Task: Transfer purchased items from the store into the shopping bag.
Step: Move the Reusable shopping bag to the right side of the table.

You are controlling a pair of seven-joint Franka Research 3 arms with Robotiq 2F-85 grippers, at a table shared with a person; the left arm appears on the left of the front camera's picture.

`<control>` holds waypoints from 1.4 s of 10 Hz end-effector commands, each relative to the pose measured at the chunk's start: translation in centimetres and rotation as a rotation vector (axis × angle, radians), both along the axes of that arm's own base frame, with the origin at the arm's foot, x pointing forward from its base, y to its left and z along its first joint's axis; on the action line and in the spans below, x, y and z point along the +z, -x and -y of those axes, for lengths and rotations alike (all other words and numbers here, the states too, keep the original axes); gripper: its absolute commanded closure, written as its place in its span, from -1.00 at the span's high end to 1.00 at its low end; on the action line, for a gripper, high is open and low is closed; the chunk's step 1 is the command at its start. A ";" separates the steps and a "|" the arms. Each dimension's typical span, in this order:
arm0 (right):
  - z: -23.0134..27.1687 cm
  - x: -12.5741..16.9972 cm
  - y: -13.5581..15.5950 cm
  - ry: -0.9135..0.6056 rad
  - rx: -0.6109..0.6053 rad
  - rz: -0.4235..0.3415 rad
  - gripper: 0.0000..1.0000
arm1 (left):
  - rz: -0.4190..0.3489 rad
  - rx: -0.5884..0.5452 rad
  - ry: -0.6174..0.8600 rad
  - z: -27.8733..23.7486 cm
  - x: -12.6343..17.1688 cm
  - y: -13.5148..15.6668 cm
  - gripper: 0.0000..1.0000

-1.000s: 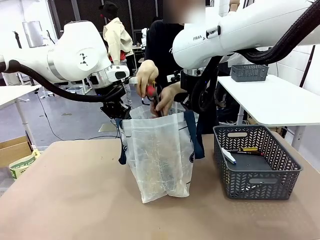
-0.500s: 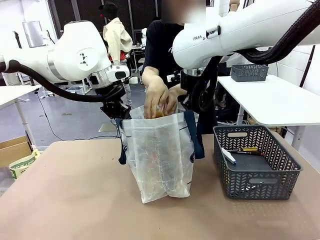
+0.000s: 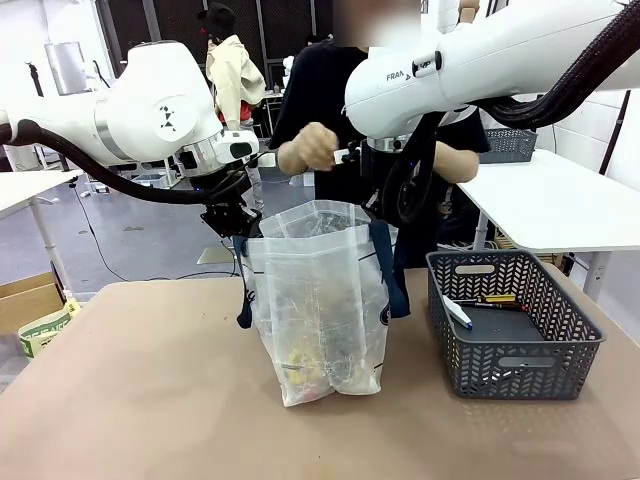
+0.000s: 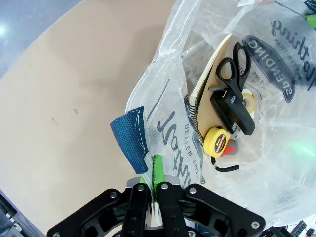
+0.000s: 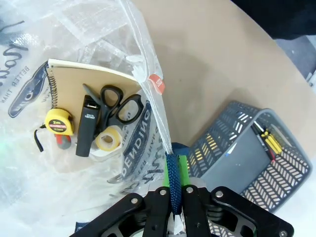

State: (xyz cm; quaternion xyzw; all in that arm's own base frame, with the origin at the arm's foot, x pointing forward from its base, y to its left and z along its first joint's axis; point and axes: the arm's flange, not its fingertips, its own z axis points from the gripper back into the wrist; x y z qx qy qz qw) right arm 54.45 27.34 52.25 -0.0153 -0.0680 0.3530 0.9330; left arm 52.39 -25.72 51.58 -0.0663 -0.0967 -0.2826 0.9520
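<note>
**Bright, even, sharp**

You get soft overhead light in the front view, with faint shadow under the shopping bag (image 3: 320,300) on the table (image 3: 130,400). Your wrist views bend at the edges; the plastic glints white.

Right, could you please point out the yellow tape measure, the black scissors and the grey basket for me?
yellow tape measure (image 5: 58,122): right wrist view, on its yellow case.
black scissors (image 5: 120,102): right wrist view, where the two handle loops meet.
grey basket (image 3: 500,372): front view, on its near wall.
</note>
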 end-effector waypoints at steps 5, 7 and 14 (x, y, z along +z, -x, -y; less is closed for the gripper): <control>0.0 -0.1 0.0 0.002 -0.004 -0.001 -1.00 | -0.002 0.006 0.000 -0.1 -0.1 0.0 -1.00; 0.0 -0.1 0.0 0.002 -0.004 -0.001 -1.00 | -0.002 0.006 0.000 -0.1 -0.1 0.0 -1.00; 0.0 -0.1 0.0 0.002 -0.004 -0.001 -1.00 | -0.002 0.006 0.000 -0.1 -0.1 0.0 -1.00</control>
